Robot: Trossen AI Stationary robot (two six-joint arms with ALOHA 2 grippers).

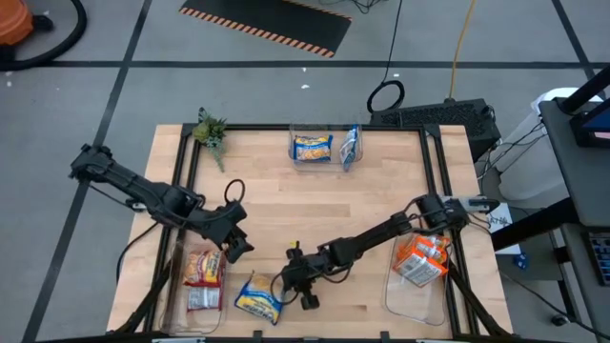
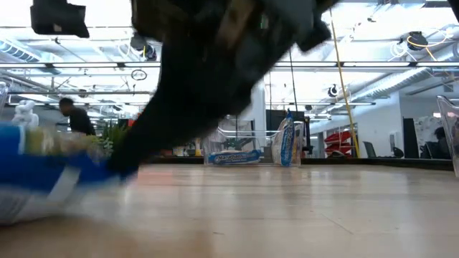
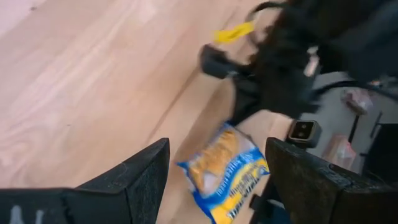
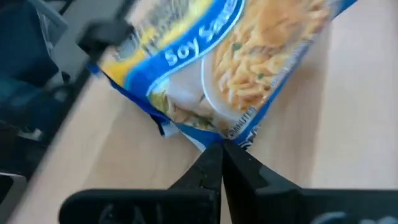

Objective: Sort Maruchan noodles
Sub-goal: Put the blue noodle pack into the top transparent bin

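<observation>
A blue-and-yellow Maruchan noodle packet (image 1: 257,298) lies near the table's front edge, left of centre; it also shows in the right wrist view (image 4: 236,56) and the low view (image 2: 43,172). My right gripper (image 1: 285,286) is shut on its right side. My left gripper (image 1: 236,243) hovers open a little to the packet's left and farther back, holding nothing; its wrist view looks down on the packet (image 3: 227,171). Red-and-white packets (image 1: 203,281) lie in the front-left bin, orange ones (image 1: 421,259) in the front-right bin, blue-and-yellow ones (image 1: 313,148) in the far bin. My right gripper pinches the packet's edge seam (image 4: 231,135) near a corner between its two shut fingers (image 4: 208,171). The fingers come from the table's right, slanting down. The packet stretches away from them toward the front left, and its far part seems to rest on the table.
Clear bins stand at the front left (image 1: 174,319), front right (image 1: 415,303) and far middle (image 1: 324,128). A small green plant (image 1: 212,131) sits at the far left corner. Bare wood lies across the table's middle (image 1: 315,210).
</observation>
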